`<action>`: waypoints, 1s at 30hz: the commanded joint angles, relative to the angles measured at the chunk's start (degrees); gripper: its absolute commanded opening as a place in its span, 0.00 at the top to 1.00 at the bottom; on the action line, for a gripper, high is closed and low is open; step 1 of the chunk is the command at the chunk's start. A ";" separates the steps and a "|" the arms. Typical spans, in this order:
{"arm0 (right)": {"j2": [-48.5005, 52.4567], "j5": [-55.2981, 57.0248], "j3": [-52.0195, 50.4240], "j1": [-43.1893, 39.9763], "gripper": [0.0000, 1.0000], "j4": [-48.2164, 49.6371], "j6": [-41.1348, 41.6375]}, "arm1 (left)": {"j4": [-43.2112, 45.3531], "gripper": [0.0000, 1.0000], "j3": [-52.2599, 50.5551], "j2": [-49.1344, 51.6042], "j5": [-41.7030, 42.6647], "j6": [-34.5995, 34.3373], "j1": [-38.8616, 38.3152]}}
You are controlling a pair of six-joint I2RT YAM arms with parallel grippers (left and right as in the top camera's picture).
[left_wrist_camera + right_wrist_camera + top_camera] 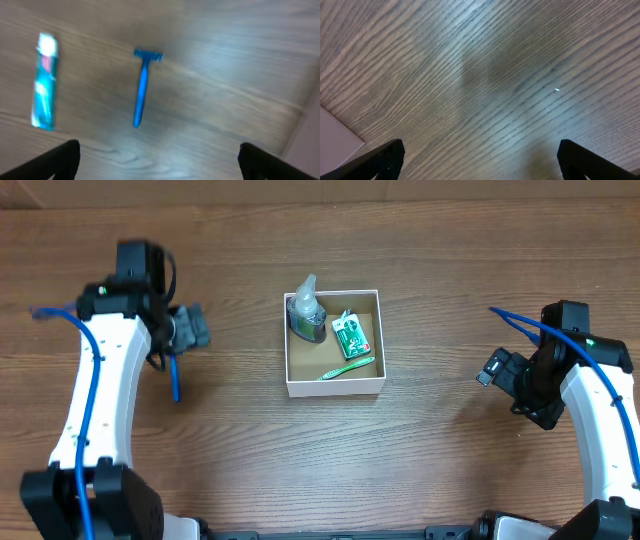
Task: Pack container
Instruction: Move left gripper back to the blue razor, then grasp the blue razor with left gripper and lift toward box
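Note:
The container [335,388], a square white-walled box with a brown floor, sits at the table's middle. It holds a clear soap bottle [305,315], a green packet [351,335] and a green toothbrush [347,368]. A blue razor [175,383] lies on the table left of the box, just below my left gripper [195,328]. In the left wrist view the razor [141,87] and a blue toothpaste tube [44,82] lie ahead of the open, empty left gripper [159,160]. My right gripper [495,370] is open and empty to the right of the box, over bare wood [480,160].
The toothpaste tube is hidden under the left arm in the overhead view. A white corner [335,142] shows at the lower left of the right wrist view; I cannot tell what it is. A bare wooden tabletop [450,300] surrounds the box.

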 commanded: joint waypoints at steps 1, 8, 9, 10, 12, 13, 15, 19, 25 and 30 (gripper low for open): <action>-0.35 0.00 0.98 -0.13 0.00 0.26 -0.17 | 5.88 0.00 -9.92 1.36 4.28 -1.07 3.30; -0.35 0.02 0.98 -0.13 0.00 0.26 -0.20 | 12.59 0.00 -12.87 6.32 8.92 1.11 7.28; -0.35 0.02 0.98 -0.13 0.00 0.26 -0.20 | 13.40 0.00 -12.87 6.84 9.62 1.68 7.63; -0.35 0.02 0.98 -0.13 0.00 0.26 -0.20 | 14.16 0.00 -12.87 7.32 9.68 1.92 7.87; -0.35 0.02 0.98 -0.13 0.00 0.26 -0.20 | 15.80 0.00 -12.87 8.92 9.60 2.47 8.20; -0.35 0.02 0.98 -0.13 0.00 0.26 -0.20 | 16.61 0.00 -12.87 9.81 9.57 3.13 8.20; -0.35 0.02 0.98 -0.13 0.00 0.26 -0.20 | 18.01 0.00 -12.87 11.82 9.60 4.52 8.20; -0.35 0.02 0.98 -0.13 0.00 -0.07 -0.20 | 19.41 0.00 -12.87 15.04 9.62 5.35 8.15; -0.35 0.02 0.98 -0.13 0.00 -0.07 -0.17 | 20.76 0.01 -12.87 16.39 8.57 5.33 8.15; -0.35 0.02 0.98 -0.13 0.00 -0.11 -0.20 | 21.05 0.35 -12.87 16.39 6.32 5.33 8.15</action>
